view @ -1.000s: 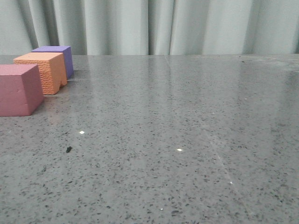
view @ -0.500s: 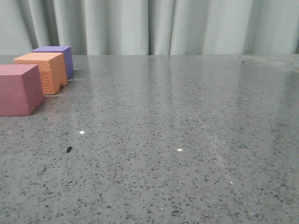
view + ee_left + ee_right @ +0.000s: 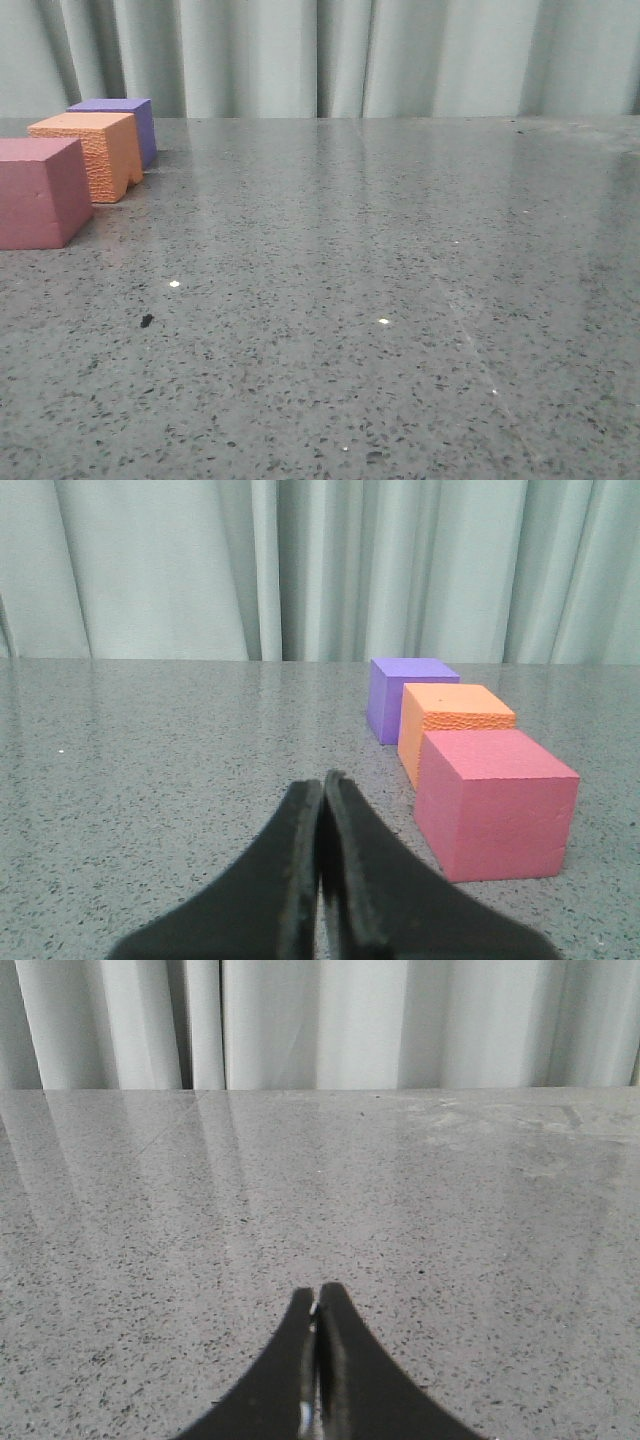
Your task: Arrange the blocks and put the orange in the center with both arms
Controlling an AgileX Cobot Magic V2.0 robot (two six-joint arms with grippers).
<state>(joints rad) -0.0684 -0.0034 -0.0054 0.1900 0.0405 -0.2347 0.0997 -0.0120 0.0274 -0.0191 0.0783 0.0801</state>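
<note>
Three foam cubes stand in a row at the table's far left in the front view: the pink-red cube (image 3: 38, 192) nearest, the orange cube (image 3: 93, 152) in the middle, the purple cube (image 3: 125, 125) farthest. The left wrist view shows the same row: pink-red (image 3: 495, 802), orange (image 3: 452, 723), purple (image 3: 405, 696). My left gripper (image 3: 322, 778) is shut and empty, low over the table, beside and short of the pink-red cube. My right gripper (image 3: 317, 1288) is shut and empty over bare table. No gripper shows in the front view.
The speckled grey stone table (image 3: 380, 280) stretches wide to the right of the cubes. A pale pleated curtain (image 3: 330, 55) hangs behind the far edge. A small dark speck (image 3: 147, 320) lies on the table near the front left.
</note>
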